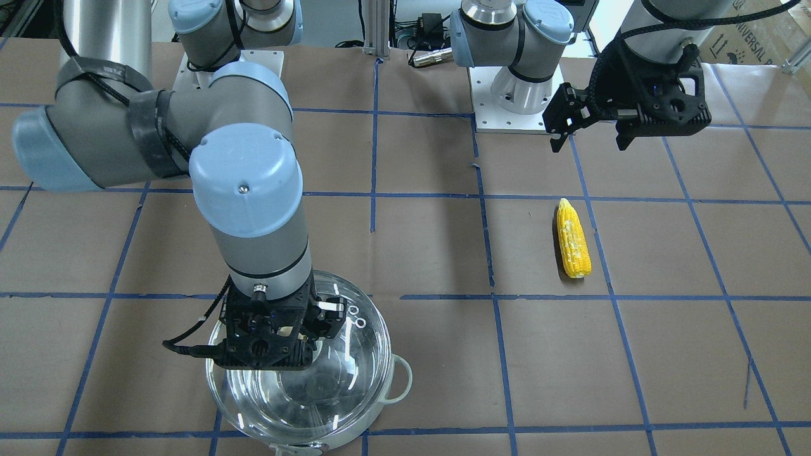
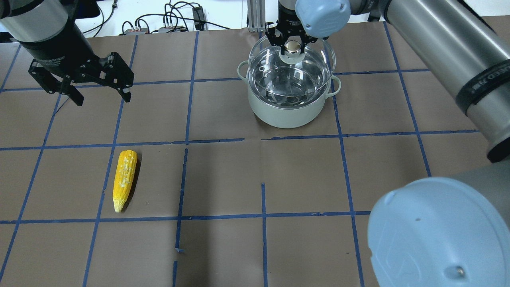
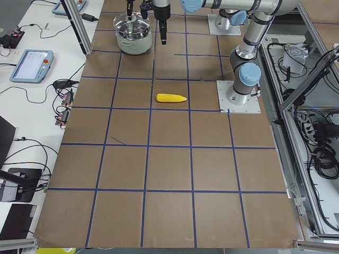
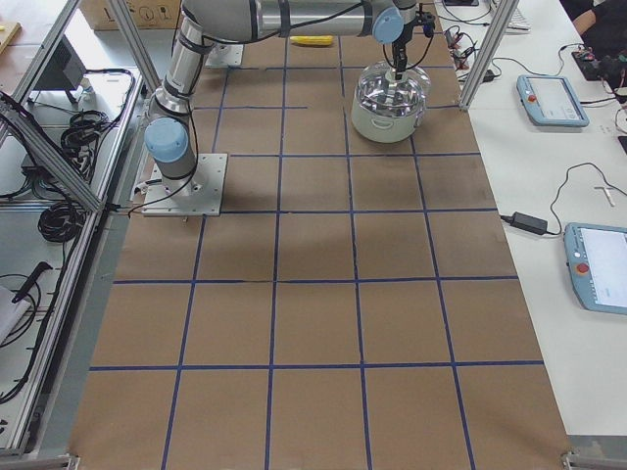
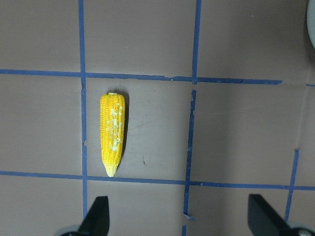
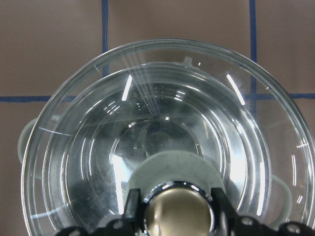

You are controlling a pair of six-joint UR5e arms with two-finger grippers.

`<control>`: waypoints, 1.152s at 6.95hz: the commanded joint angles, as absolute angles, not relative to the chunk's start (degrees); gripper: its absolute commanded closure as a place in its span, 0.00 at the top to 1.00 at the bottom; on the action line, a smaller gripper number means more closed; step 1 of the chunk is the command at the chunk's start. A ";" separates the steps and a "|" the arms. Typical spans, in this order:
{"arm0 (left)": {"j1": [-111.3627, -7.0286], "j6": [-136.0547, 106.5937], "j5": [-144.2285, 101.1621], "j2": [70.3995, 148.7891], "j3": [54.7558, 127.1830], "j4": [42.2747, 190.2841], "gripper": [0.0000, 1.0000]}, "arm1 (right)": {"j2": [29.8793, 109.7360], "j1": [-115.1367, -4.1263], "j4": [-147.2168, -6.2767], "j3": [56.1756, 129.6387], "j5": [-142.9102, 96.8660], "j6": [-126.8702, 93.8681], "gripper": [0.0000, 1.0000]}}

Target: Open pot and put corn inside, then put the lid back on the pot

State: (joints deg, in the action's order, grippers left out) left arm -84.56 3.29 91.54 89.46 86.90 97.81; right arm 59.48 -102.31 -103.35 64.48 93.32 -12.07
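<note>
The pot (image 2: 285, 115) stands at the far middle-right of the table. My right gripper (image 2: 293, 46) is shut on the knob (image 6: 178, 211) of the glass lid (image 2: 275, 59) and holds the lid a little above the pot's rim, roughly centred over it. The lid (image 1: 355, 354) shows one pot handle (image 1: 403, 380) beside it. The corn (image 2: 124, 179) lies flat on the brown table at the left, tapered end toward the robot. My left gripper (image 2: 102, 97) is open and empty, hovering above the table beyond the corn (image 5: 113, 132).
Blue tape lines grid the brown table (image 2: 223, 179). The arms' white base plates (image 1: 507, 114) sit at the robot's side. Side benches in the left exterior view carry tablets (image 3: 30, 64) and cables. My right arm's elbow (image 2: 434, 235) fills the near right corner.
</note>
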 commanded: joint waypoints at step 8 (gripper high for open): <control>-68.12 27.15 91.58 98.67 121.99 52.24 1.00 | 88.50 -94.15 -92.31 84.06 93.16 -5.55 0.28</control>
State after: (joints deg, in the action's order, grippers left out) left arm -69.10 25.91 91.65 95.83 120.26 57.35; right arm 86.05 -95.75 -86.24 77.42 93.11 -6.46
